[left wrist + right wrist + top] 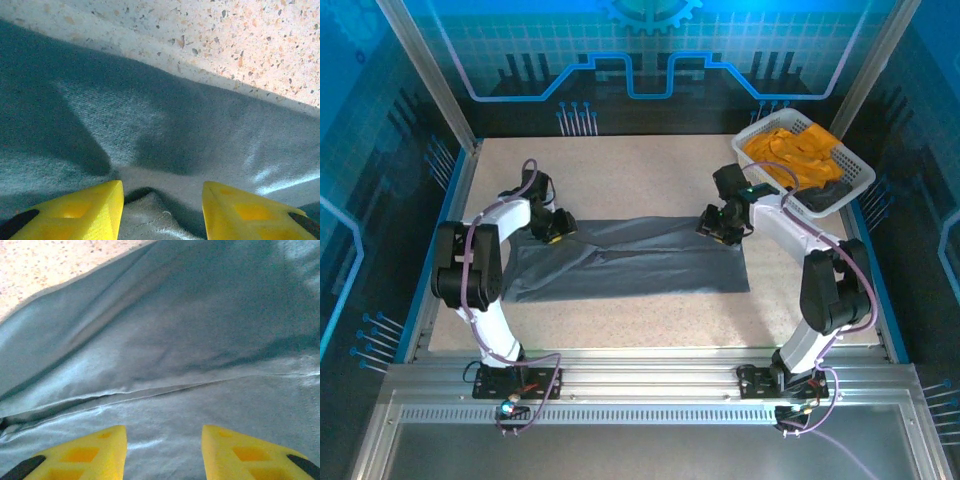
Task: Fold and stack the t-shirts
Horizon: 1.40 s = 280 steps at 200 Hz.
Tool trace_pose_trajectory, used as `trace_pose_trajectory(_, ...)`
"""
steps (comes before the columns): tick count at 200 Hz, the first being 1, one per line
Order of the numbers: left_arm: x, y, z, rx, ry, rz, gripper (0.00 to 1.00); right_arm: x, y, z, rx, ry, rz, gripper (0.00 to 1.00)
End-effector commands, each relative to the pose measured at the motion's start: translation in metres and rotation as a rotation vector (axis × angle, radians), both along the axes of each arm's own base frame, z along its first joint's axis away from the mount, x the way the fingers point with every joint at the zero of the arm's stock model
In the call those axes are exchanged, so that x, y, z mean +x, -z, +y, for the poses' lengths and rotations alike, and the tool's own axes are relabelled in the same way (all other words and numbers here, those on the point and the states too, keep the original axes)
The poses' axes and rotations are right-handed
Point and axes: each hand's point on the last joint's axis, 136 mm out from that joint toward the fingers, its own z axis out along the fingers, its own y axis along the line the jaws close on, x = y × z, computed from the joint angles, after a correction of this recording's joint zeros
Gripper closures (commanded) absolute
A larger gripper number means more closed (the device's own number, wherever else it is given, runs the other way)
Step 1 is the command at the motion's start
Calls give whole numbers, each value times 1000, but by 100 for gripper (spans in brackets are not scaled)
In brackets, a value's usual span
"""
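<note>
The grey t-shirt (630,262) is our subject from above. It lies spread in a wide strip on the table (620,170), running from the left claw (557,232) across to the right claw (717,228). Each claw sits at the far edge of the cloth, one near each end. We'd say that's so the left claw can take the puckered cloth inside the edge and straighten it. Beyond the right claw and off to its right, the orange-yellow t-shirts (790,150) lie heaped in the basket (855,180), well apart from the work. From up here the claws are dark lumps and we can't read their fingers. There's also something dark in the basket's near corner that we can't name.

Over to the left wrist! The left claw (162,210) has its yellow fingers (90,207) parted, and a pucker of the grey t-shirt (175,140) rises right between them, not clamped as far as we can see. Ahead of the claw the cloth ends and bare table (225,35) begins. The picture's bottom edge cuts off the fingers' lower parts, and shadow hides much of the weave.

Now the right wrist. The right claw (164,452) is spread too, with nothing in it and the grey t-shirt (175,340) flat below. A crease (150,390) runs across just ahead of it, and table (40,270) shows ahead and to the left. We cannot tell whether the tips touch the shirt.
</note>
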Motion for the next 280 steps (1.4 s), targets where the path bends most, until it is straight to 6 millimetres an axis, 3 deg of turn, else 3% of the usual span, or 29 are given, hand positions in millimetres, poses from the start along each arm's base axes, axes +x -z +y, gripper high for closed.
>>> trace_pose_trajectory(1, -4, 5, -8, -3, 55, -8, 59, -2, -17, 5, 29, -25, -31, 55)
trace_pose_trajectory(35, -8, -1, -11, -16, 37, -16, 75, -3, -14, 3, 15, -34, -19, 56)
trace_pose_trajectory(76, -19, -2, -12, -8, 34, 11, 77, -1, -14, 4, 19, -33, -22, 56)
trace_pose_trajectory(113, -20, -11, -11, 2, 0, -1, 100, -1, -15, 4, 17, -36, -23, 56)
trace_pose_trajectory(173, -50, -36, -22, -57, -112, 59, 100, -4, -19, 0, 0, -46, -38, 57)
trace_pose_trajectory(280, -141, -37, -74, -101, -355, 243, 100, -15, -16, -4, 14, -69, -42, 57)
